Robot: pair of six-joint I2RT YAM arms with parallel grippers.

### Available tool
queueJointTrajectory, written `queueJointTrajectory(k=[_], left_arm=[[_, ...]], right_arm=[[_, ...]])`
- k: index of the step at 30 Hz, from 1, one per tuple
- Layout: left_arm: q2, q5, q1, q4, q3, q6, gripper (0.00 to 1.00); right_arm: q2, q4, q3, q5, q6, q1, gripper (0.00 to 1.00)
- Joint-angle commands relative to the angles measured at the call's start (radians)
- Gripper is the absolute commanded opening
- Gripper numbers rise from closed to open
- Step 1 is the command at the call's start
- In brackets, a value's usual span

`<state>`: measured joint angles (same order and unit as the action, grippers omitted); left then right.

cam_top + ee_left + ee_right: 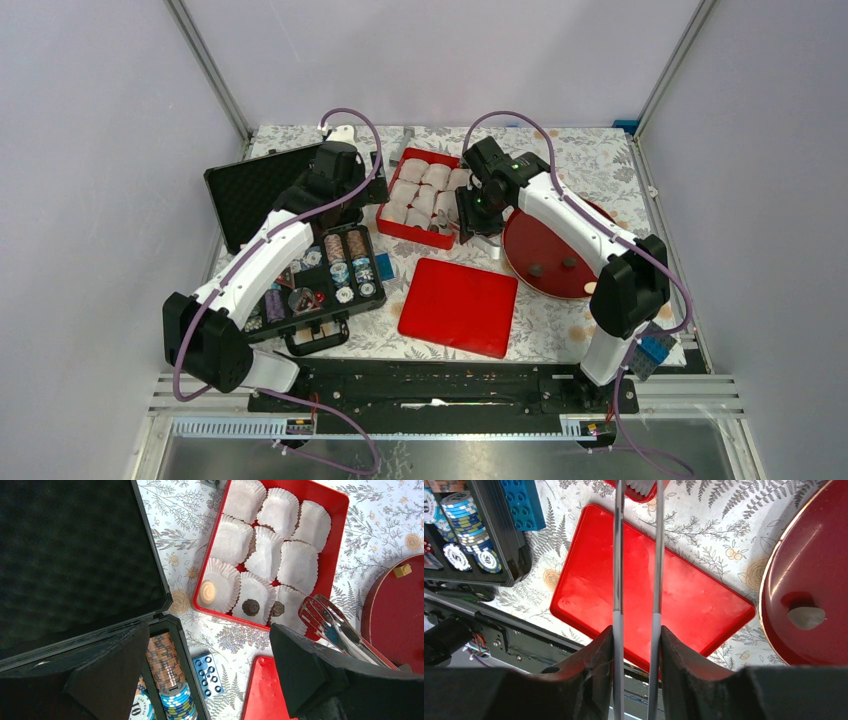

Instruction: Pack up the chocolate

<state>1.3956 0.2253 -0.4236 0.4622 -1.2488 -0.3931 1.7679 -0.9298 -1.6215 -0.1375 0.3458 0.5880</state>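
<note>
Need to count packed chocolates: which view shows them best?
Left wrist: three chocolates sit clearly in end cups of the red box. Top external shows the box small, partly behind the right arm. Right wrist catches only its edge.

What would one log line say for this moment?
right gripper holds tongs at box | left gripper open | three chocolates in cups

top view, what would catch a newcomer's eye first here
A red tray of white paper cups sits at the back centre, three cups holding chocolate. The right gripper grips metal tongs at its near right corner. To the right, a dark red round plate carries a few more pieces.
</note>
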Motion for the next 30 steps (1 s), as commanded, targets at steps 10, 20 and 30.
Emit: queueJointTrajectory(k=[10, 20, 30], left_arm=[[-0.021, 0.007, 0.005, -0.031, -0.014, -0.006, 0.99], [-0.013, -0.001, 0.005, -0.031, -0.021, -0.003, 0.99], [0.024, -0.039, 0.005, -0.031, -0.061, -0.015, 0.99]], right_arm=[[-0.147, 0.010, -0.067, 0.165, 0.012, -0.021, 0.25], [-0.384, 0.045, 0.231, 0.239, 0.011, -0.319, 0.33], [-0.360, 0.133, 0.387, 0.154, -0.073, -0.371, 0.45]])
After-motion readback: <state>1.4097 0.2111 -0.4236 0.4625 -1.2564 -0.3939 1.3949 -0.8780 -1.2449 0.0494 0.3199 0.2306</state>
